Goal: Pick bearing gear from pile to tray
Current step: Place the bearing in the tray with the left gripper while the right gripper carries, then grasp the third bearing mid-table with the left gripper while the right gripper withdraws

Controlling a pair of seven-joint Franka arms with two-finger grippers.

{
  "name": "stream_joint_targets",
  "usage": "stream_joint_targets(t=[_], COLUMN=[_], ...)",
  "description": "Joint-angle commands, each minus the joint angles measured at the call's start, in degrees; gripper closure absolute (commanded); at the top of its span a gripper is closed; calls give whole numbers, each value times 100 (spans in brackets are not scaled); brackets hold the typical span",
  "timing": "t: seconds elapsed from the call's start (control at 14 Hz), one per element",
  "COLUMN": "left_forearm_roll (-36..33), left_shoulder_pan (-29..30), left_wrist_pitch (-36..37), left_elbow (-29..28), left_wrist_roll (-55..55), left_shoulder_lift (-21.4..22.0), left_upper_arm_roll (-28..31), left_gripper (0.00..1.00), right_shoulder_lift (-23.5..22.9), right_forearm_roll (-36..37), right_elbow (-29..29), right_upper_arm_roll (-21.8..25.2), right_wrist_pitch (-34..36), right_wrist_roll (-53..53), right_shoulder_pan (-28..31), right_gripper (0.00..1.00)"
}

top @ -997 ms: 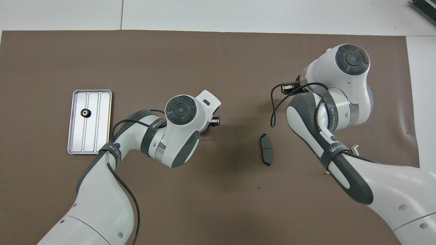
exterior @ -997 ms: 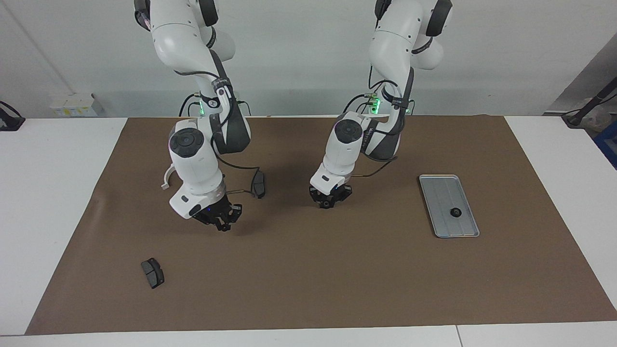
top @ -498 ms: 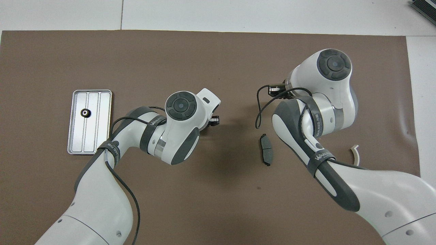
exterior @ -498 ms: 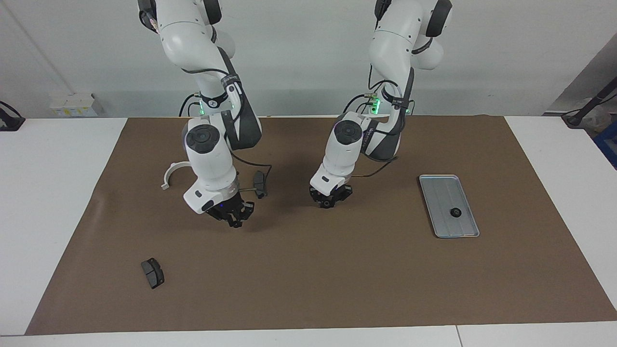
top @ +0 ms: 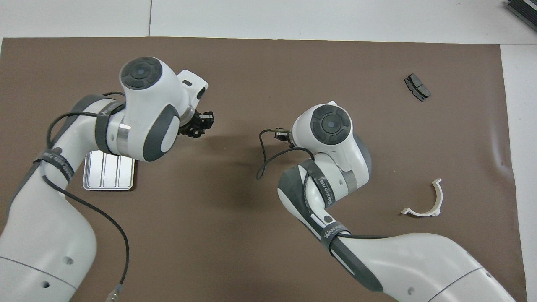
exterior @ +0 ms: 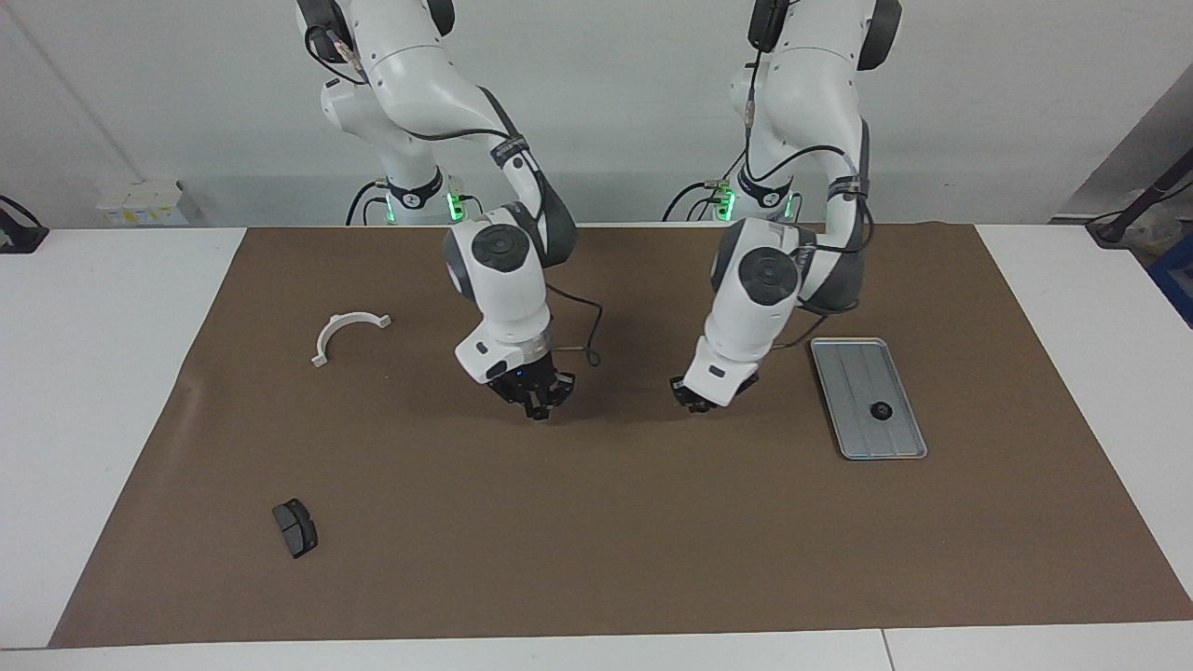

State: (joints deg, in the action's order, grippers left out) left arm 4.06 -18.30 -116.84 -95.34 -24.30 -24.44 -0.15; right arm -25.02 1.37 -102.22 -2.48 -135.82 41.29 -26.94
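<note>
The silver-grey tray (exterior: 853, 368) lies on the brown mat at the left arm's end, with one small black gear (exterior: 878, 409) in it. In the overhead view only a corner of the tray (top: 109, 178) shows under the left arm. My left gripper (exterior: 694, 399) hangs low over the mat beside the tray; it also shows in the overhead view (top: 199, 125). My right gripper (exterior: 533, 399) hangs over the middle of the mat, and shows in the overhead view (top: 282, 135). No loose gear shows on the mat.
A white arc-shaped bracket (exterior: 347, 334) lies toward the right arm's end; it also shows in the overhead view (top: 426, 203). A dark brake pad (exterior: 294, 527) lies farther from the robots at that end, also in the overhead view (top: 417, 87).
Both arms swung toward the left arm's end: the left gripper from mid-mat to beside the tray, the right gripper to mid-mat. The right arm now hides a second brake pad and uncovers the bracket.
</note>
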Motion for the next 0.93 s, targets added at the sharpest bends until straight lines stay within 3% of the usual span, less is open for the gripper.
stream_joint_targets(t=[0.0,0.21,0.36,0.43,0.57,0.64,0.78,0.85], left_forearm_roll=[7,16,16,16,16,16,16,16], left_shoulder_pan=[746,1432,1828,1969,2093,2102,2102,2085], left_wrist_pitch=[354,557,505,417,408,416,382,373], left_elbow=[-160,-466,-1080,-1327,-1575,-1593,-1576,-1515], left_wrist_roll=[924,2048,2927,3192,3432,3432,3432,3424], left_shoulder_lift=[351,589,896,1010,1134,1143,1135,1108], left_upper_arm_roll=[-64,-64,-64,-56,-56,-56,-56,-64], left_gripper=[81,79,79,79,74,69,40,35], right_shoulder_lift=[-47,-117,-161,-153,-152,-135,-13,93], right_forearm_roll=[-5,3,4,4,82,100,100,100], right_elbow=[-44,-53,-79,-79,-62,-35,-35,-61], right_upper_arm_roll=[2,2,2,2,11,11,20,20], right_wrist_pitch=[-303,-401,-393,-366,-322,-313,-313,-305], right_wrist_roll=[545,854,864,864,846,829,776,758], right_shoulder_pan=[-337,-723,-848,-865,-892,-883,-743,-612], right_gripper=[94,89,78,69,33,23,0,0])
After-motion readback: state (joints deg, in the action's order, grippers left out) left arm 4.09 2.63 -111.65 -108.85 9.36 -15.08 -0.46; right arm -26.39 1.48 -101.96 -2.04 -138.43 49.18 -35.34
